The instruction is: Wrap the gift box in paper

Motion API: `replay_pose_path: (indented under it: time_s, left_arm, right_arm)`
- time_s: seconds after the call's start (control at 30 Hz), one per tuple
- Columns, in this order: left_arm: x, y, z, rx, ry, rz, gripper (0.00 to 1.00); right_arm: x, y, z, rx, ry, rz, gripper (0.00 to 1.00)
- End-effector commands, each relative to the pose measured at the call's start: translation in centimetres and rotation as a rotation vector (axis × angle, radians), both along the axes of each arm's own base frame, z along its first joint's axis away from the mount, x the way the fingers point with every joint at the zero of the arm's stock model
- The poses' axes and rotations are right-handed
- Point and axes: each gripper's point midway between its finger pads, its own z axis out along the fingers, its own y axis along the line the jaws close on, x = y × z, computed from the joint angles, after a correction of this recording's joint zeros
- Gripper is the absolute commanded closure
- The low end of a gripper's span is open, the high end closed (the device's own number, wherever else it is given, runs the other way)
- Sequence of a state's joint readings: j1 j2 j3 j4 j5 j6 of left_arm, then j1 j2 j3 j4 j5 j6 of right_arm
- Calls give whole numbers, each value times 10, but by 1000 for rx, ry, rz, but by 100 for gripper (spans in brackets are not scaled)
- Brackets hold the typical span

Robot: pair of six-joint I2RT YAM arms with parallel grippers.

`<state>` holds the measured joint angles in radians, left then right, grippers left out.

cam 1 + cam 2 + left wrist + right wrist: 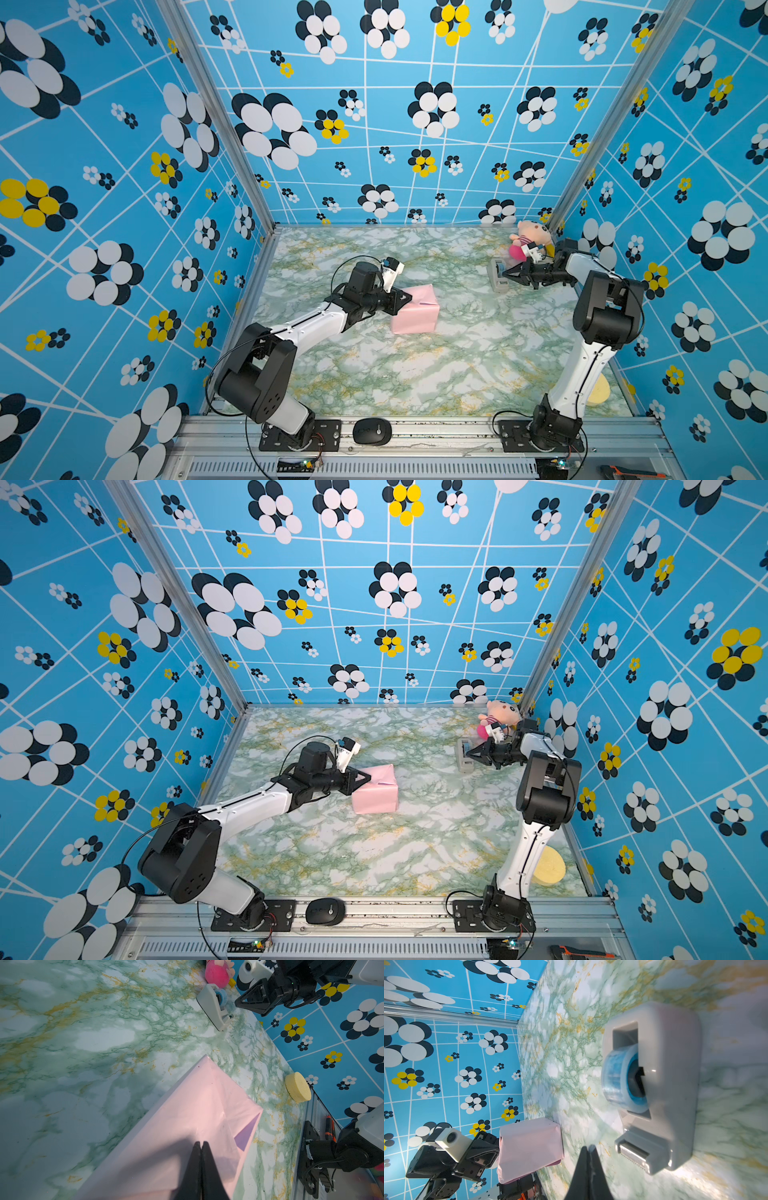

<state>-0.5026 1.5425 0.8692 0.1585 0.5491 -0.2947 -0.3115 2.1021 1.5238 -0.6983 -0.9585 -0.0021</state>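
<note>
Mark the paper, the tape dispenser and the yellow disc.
paper (414, 318): in a top view, on the near side face of the pink parcel.
tape dispenser (675, 1084): right wrist view, on its grey side wall.
yellow disc (296, 1085): left wrist view, on its flat round face.

The left arm (309, 326) and right arm (586, 365) match: white shells on the long links, bulky matte black housings at the joints. The left gripper (409, 297) and right gripper (504, 274) are black, each with two tapering, pointed fingers (194, 1167) on a ribbed triangular frame. Just behind the fingers sits a white camera (450, 1138) with a round dark lens. Thin black cables (344, 266) loop back from there. Farthest from the fingers, each arm has a black plate (328, 430) with silver screws (311, 1184); one carries small white digits (303, 1144).
</note>
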Motion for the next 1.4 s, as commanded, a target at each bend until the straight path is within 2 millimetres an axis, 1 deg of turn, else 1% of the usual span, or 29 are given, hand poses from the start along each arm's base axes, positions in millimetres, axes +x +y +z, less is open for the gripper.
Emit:
replay_pose_path:
  time_s: [0.0,0.27,0.47,0.77,0.93,1.1,1.23,1.3,1.37]
  left_arm:
    - [-11,19,-47,132,117,48,94]
    - [-13,19,-47,128,115,46,94]
    - [-13,18,-44,124,109,44,94]
    - [-13,19,-44,127,107,44,94]
    - [-13,19,-43,129,104,45,94]
    - [-12,19,-44,131,106,45,94]
    - [-13,18,-45,133,107,42,94]
    - [-13,18,-45,132,108,42,94]
    - [-13,18,-46,131,106,42,94]
  right_arm:
    - [-17,-2,3,-7,74,-35,100]
    - [-44,-3,-13,-66,146,-68,100]
    - [-63,0,-26,-80,187,-83,100]
    - [-68,-11,-60,-160,252,-134,100]
    - [-76,-20,-71,-253,283,-155,100]
    - [-85,-29,-75,-342,306,-161,100]
    - [-90,-32,-71,-391,307,-161,100]
    - [-92,-29,-66,-383,299,-150,100]
    - [-90,-20,-53,-334,256,-138,100]
